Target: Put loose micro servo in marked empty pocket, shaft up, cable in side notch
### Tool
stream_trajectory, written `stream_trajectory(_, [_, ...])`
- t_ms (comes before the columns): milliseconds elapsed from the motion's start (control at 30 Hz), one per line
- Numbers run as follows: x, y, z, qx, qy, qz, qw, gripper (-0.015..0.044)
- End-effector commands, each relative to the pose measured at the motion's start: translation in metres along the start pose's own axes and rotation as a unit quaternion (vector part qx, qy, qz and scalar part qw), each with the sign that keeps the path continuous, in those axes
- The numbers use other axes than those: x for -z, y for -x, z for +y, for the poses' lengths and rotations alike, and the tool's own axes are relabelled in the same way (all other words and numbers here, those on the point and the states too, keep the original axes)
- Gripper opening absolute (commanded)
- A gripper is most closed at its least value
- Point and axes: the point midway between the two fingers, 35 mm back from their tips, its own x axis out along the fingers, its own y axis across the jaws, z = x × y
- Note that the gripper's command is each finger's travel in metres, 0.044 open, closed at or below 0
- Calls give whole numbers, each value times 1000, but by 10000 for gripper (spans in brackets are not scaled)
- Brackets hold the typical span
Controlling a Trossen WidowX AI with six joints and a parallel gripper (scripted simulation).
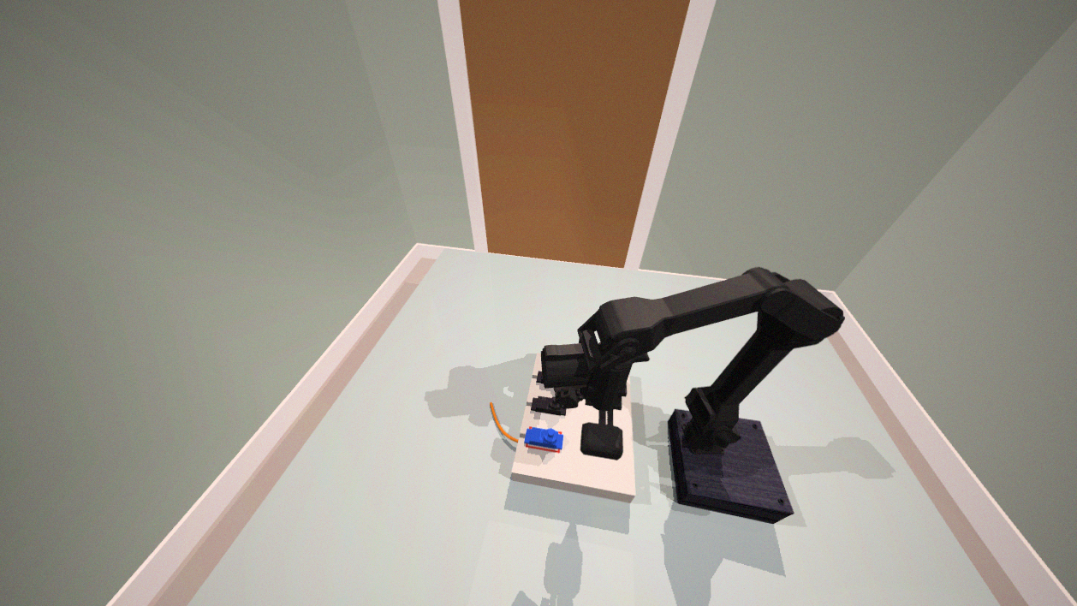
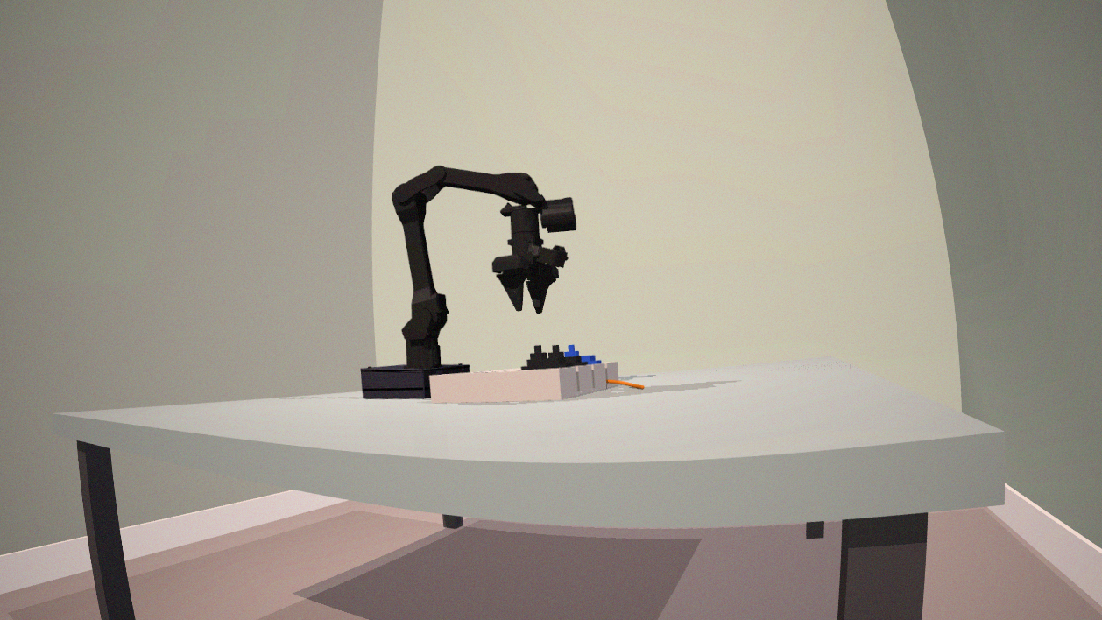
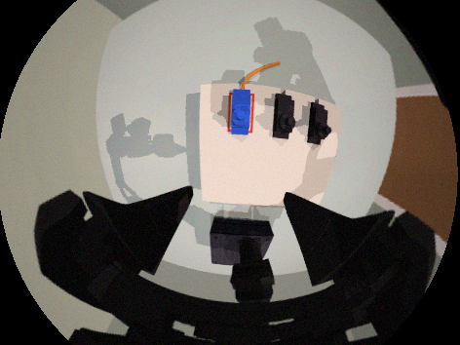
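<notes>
The blue micro servo sits within the red pocket outline on the pale deck. Its output shaft points up and it looks level and low. Whether both ears touch the deck is too small to tell. Its orange cable leaves the deck's edge at the servo's end and curves out over the table; the notch itself is barely visible. My gripper is open and empty, high above the deck and off to the arm-base side of the servo.
Two black servos stand in a row beside the blue one; the farther one also shows in the wrist view. The dark arm base stands beside the deck, across a narrow gap.
</notes>
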Motion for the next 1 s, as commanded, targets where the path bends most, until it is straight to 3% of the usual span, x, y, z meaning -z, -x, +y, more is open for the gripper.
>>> stream_trajectory(0, [-1, 20, 0, -2, -1, -9, 1000, 440])
stream_trajectory(133, [1, 48, -1, -4, -1, -13, 1000, 440])
stream_trajectory(967, [1, 48, -1, -4, -1, -13, 1000, 440])
